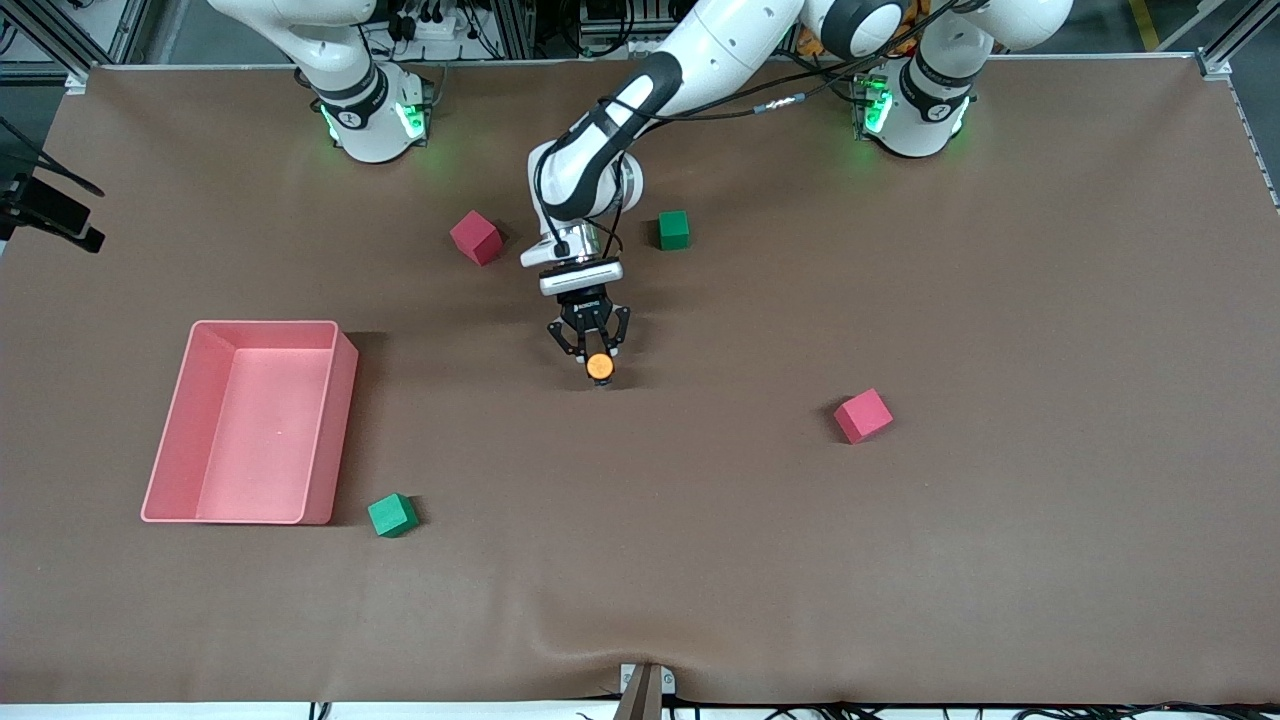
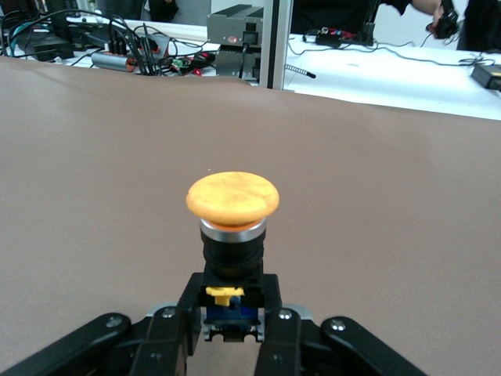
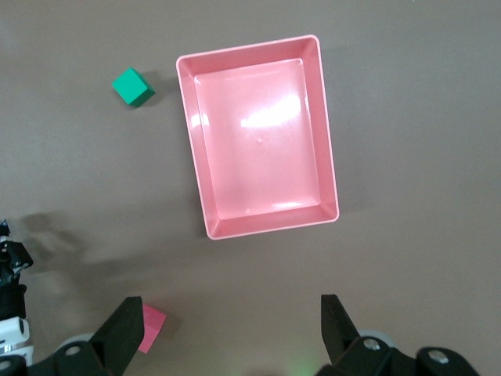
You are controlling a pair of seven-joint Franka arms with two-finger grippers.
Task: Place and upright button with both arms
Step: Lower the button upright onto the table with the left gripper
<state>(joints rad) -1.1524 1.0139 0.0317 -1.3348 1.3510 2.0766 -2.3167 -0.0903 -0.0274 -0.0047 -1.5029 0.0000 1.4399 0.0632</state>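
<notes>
- Orange-capped black cylindrical button (image 1: 600,366) sits pinched by its blue base in the left gripper (image 1: 598,352), low over the brown table (image 1: 900,550) mid-table.
- Lower it squarely, then release gently so it stands.
- Right gripper (image 3: 227,329), fingers spread and empty, waits high near the pink plastic tray (image 3: 325,141).

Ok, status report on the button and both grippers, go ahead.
Left gripper shut on button, mid-table. Right gripper open, high near pink tray, waiting. Button's orange cap showing; nothing close around it.
</notes>
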